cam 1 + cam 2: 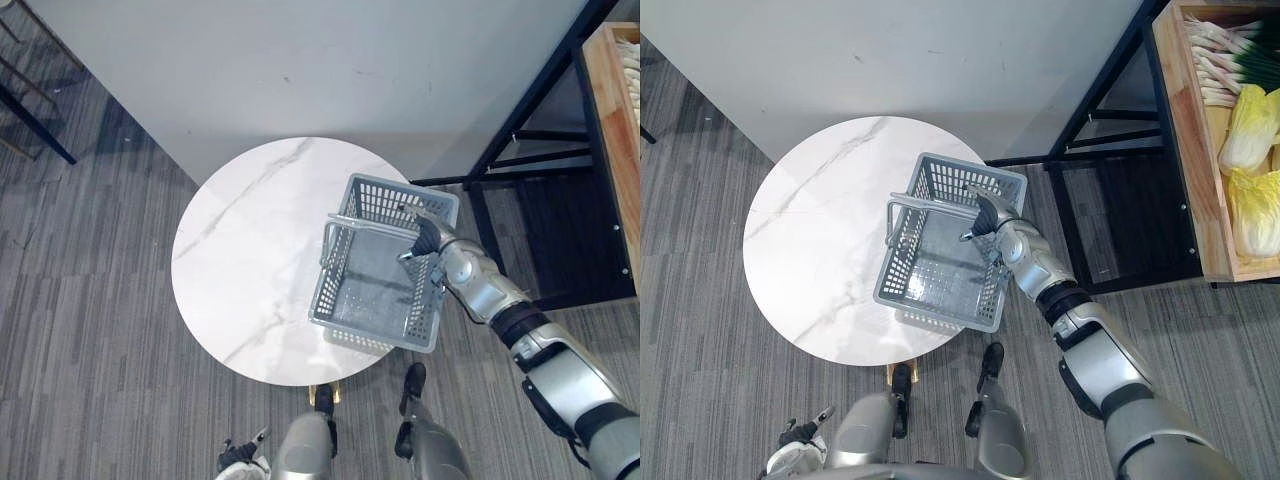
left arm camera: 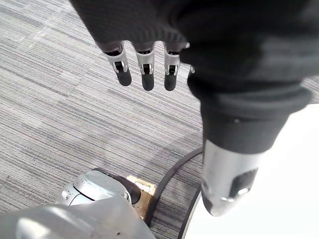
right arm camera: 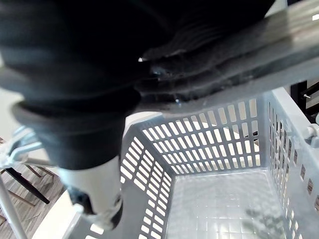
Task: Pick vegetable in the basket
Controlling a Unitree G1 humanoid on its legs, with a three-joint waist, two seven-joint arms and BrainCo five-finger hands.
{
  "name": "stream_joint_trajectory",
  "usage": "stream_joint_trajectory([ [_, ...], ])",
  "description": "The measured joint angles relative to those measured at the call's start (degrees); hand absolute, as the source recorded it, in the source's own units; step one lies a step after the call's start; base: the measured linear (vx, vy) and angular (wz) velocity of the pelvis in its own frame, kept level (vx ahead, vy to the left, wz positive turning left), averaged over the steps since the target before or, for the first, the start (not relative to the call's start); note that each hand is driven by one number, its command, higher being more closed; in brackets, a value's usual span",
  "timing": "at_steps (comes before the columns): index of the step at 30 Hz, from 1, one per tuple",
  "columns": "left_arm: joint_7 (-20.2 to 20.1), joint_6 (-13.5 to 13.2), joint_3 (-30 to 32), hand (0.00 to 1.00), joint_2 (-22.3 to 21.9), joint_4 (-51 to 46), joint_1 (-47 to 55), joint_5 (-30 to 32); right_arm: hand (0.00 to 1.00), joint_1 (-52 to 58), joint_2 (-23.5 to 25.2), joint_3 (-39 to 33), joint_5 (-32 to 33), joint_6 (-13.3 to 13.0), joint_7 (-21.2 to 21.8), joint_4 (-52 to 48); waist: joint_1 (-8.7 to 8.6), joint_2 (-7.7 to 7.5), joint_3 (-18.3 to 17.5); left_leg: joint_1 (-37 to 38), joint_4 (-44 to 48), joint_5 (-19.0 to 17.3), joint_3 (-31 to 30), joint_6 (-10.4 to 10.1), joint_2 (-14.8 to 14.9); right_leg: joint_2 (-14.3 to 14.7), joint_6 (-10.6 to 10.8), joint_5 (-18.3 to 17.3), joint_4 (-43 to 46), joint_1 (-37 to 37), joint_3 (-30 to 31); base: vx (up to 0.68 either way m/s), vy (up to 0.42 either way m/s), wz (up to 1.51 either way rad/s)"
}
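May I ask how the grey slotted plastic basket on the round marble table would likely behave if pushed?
The grey slotted plastic basket looks empty, so probably light and quick to slide on the smooth white marble table. One side seems to overhang, so it might tip.

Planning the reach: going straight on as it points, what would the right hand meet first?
Probably the floor of the basket, perhaps a side wall; depth is unclear. The right hand sits over it, pointing in.
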Motion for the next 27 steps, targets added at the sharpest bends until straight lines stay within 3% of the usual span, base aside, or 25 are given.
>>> stream_joint_trajectory([
  [11, -0.41, -0.28, -0.63, 0.0, 0.14, 0.35, -0.82, -0.03, 1.0, -3.03, -0.28, 2.31, -3.66, -3.08, -0.11, 4.04, 0.14, -0.06, 1.46, -0.01, 0.18, 0.0, 0.08, 0.0, 0.05, 0.0, -0.03, -0.02, 0.0, 0.07, 0.13, 0.0, 0.0, 0.0],
  [22, -1.23, -0.12, -1.78, 0.0, 0.96, 0.32, -1.13, 0.22, 1.0, -3.0, -3.28, 5.11, -5.79, -8.86, 0.35, 3.9, 0.13, -0.24, 1.4, 0.25, 0.0, -0.03, 0.4, -0.02, 0.12, 0.1, -0.02, -0.01, 0.01, 0.06, 0.53, 0.0, 0.0, 0.0],
  [27, -1.37, -0.01, -1.75, 0.0, 1.3, 0.03, -1.02, 2.25, 1.0, 2.17, -6.84, 7.31, -5.77, -8.99, 0.7, -4.01, -0.08, -0.91, 1.0, 1.68, -0.23, -0.14, 0.75, -0.11, 0.34, 0.36, -0.03, 0.0, 0.0, 1.15, 1.17, 0.0, 0.002, -0.03],
])
